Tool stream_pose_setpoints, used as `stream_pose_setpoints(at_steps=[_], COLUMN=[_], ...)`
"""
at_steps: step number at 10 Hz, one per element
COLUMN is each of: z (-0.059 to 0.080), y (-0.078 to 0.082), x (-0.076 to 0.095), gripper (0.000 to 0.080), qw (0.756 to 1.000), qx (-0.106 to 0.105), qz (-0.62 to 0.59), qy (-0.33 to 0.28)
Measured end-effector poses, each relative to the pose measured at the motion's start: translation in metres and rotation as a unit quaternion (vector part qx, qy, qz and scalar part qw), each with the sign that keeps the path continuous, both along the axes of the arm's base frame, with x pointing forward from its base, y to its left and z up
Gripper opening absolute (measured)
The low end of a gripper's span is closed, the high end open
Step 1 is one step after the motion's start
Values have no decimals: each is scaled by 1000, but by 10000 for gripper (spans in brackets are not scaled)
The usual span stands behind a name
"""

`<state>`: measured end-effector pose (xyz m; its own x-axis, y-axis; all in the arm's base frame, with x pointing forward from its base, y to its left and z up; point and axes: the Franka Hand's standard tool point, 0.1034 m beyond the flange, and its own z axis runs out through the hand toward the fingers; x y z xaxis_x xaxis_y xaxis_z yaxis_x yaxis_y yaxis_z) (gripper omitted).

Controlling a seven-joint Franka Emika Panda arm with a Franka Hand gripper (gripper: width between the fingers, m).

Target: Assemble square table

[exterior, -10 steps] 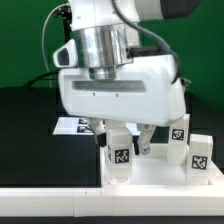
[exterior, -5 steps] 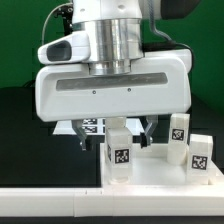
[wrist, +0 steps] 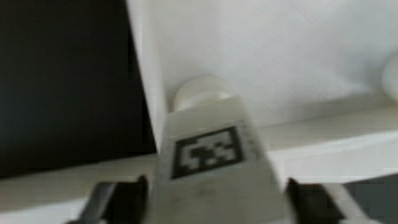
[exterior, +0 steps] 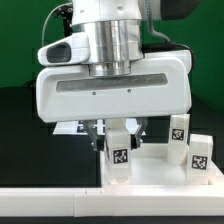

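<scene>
The white square table top (exterior: 165, 177) lies at the exterior view's right. One white tagged leg (exterior: 119, 152) stands upright on its near left corner. My gripper (exterior: 118, 138) hangs straight over this leg, with a finger close on each side. In the wrist view the leg (wrist: 214, 140) fills the space between the dark fingers (wrist: 121, 200), and my gripper (wrist: 214, 206) is still closing on it, with the table top (wrist: 267, 45) beneath. Two more tagged legs (exterior: 180, 134) (exterior: 200, 154) stand at the top's right side.
The marker board (exterior: 68, 127) lies on the black table behind the gripper, at the exterior view's left. A white ledge (exterior: 50, 205) runs along the front. The gripper's wide white body (exterior: 115, 90) hides much of the middle.
The fingers stood wide apart half a second ago and are closing in on the leg. A second ago the hand was turned at an angle; it now faces square.
</scene>
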<state>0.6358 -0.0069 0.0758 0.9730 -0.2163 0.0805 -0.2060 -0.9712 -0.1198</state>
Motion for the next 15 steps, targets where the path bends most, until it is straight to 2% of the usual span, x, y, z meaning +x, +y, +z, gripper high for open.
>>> stream_pose_setpoints(at_steps=[1,2,4,5,7,8,10,12,13,14,15], z=[0,0,0,-1,-1,-2,-3,-3,-3,-4,-4], y=[0,0,-1,-1,1,4,3,3,4,7,12], x=[0,0,0,0,-1,-2,-4,-4,-4,-4,-3], gripper=[282,282,282,282,282,282,285,285,377,512,512], qw=[1000,999,984,966,913,871,785,793,821,863,913], qx=[3,6,15,24,45,58,101,100,93,81,65], qz=[-30,-54,-179,-258,-403,-485,-609,-599,-561,-497,-401], qy=[3,5,17,25,45,49,55,55,49,39,30])
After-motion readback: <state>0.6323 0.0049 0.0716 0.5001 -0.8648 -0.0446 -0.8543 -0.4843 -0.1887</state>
